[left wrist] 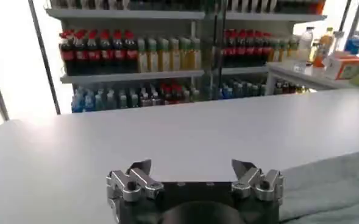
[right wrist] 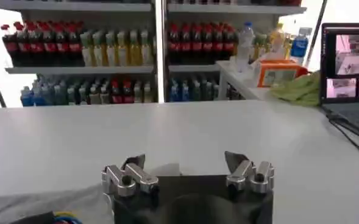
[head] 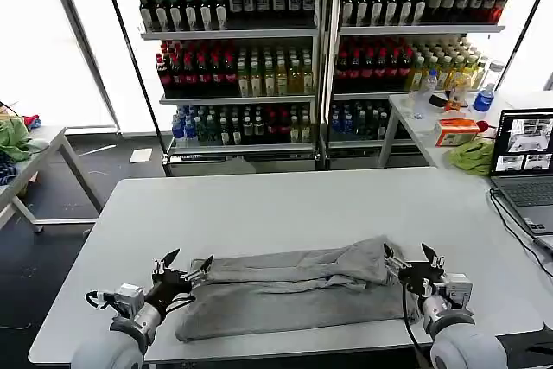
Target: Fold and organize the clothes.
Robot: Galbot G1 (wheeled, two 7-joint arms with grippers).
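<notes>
Your left gripper [head: 184, 266] has its jaws spread wide, holding nothing, and it sits just at the left end of the shirt [head: 294, 287]. From the left wrist camera the same gripper [left wrist: 192, 170] shows both fingers apart over bare table [left wrist: 167, 134], with the shirt [left wrist: 331, 189] just beside it. Your right gripper [head: 408, 260] is also spread and empty, at the shirt's right end. From the right wrist camera that gripper [right wrist: 184, 163] stands open above the table [right wrist: 167, 128], grey cloth [right wrist: 45, 204] lying beside it. The shirt lies folded into a long band across the near half of the table [head: 285, 200], between your two grippers. A laptop [head: 525, 166] sits at the table's right edge.
</notes>
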